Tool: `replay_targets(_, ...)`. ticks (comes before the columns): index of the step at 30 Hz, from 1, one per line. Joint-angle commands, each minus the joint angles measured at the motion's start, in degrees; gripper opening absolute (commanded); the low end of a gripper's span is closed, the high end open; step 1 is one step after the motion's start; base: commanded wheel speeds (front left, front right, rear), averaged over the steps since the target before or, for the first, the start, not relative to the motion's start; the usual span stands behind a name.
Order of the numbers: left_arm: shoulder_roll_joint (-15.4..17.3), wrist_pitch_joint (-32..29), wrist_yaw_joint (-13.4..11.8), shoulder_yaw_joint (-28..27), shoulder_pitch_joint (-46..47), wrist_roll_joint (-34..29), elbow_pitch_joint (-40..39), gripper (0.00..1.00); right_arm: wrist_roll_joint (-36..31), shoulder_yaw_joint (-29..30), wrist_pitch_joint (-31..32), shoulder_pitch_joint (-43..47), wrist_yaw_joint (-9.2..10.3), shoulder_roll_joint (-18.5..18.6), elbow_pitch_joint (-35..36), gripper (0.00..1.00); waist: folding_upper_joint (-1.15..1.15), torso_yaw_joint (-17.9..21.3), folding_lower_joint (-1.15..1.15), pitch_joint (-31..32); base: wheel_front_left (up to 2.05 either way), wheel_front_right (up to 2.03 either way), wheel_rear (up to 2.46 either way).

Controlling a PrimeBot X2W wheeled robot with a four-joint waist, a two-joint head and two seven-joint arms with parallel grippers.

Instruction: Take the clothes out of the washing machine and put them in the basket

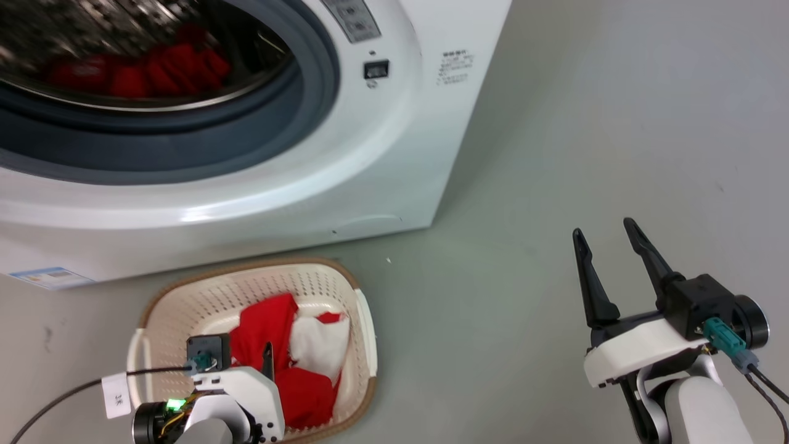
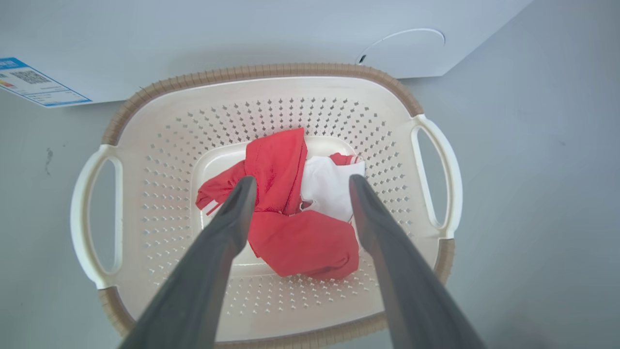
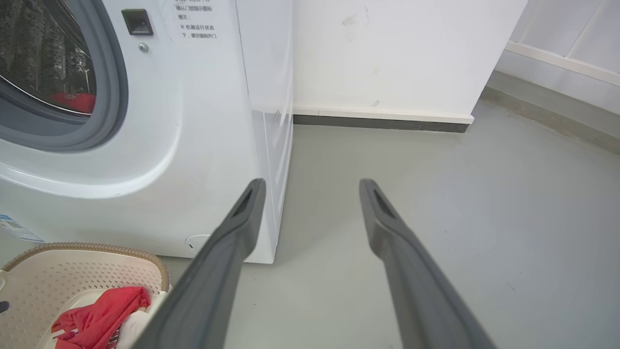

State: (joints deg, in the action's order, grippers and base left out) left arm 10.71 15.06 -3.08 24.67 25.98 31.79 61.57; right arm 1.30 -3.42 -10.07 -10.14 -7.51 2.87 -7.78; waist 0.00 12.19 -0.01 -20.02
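Red and white clothes [image 2: 290, 213] lie loose in the cream basket [image 2: 160, 160], which stands on the floor before the white washing machine [image 1: 345, 160]. More red clothes [image 1: 154, 71] rest inside the steel drum behind the grey porthole rim. My left gripper [image 2: 298, 182] hangs open above the basket, pointing down at the garment, nothing between its fingers. In the head view the left gripper [image 1: 266, 351] shows above the basket [image 1: 185, 296] and its clothes [image 1: 277, 345]. My right gripper [image 1: 607, 228] stands open over bare floor to the right, empty. The right wrist view shows my right gripper [image 3: 312, 186] open, the basket [image 3: 58, 271] and red cloth [image 3: 101, 310].
Grey floor [image 1: 555, 154] stretches to the right of the machine. A white wall with a dark skirting strip [image 3: 382, 121] stands behind it. A blue and white label [image 1: 46, 277] is stuck low on the machine's front.
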Motion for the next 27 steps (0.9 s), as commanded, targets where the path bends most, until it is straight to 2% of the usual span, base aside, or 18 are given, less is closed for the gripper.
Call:
replay_targets(1,0.2,0.1,-0.6,-0.7,-1.3,-0.6,-1.6,1.0,-0.3,0.3,0.1,0.9,0.04,0.0,0.3,1.0,0.0,-3.0,0.01,4.5,0.0,0.0,0.0)
replay_targets(8,-0.1,0.1,-3.4,-5.7,-8.9,-5.6,-14.5,1.0,-1.2,1.6,1.9,4.0,0.05,0.0,1.7,1.0,0.0,-5.5,0.01,9.9,0.0,0.0,0.0)
replay_targets(17,0.8,0.2,-5.1,-11.3,-14.8,-13.1,-29.8,1.0,-2.4,2.5,4.1,7.6,0.04,0.0,3.8,1.0,0.0,-7.1,0.01,13.7,0.0,0.0,0.0)
replay_targets(22,2.6,0.2,-4.7,-12.9,-12.9,-16.1,-33.6,1.0,-1.7,2.1,4.8,8.3,0.04,0.0,4.7,1.0,0.0,-6.7,0.01,14.2,0.0,0.0,0.0)
replay_targets(27,4.9,0.2,-3.6,-13.4,-8.4,-18.1,-33.7,1.0,-1.2,1.2,4.9,8.1,0.04,0.0,5.2,1.0,0.0,-5.0,0.01,13.2,0.0,0.0,0.0)
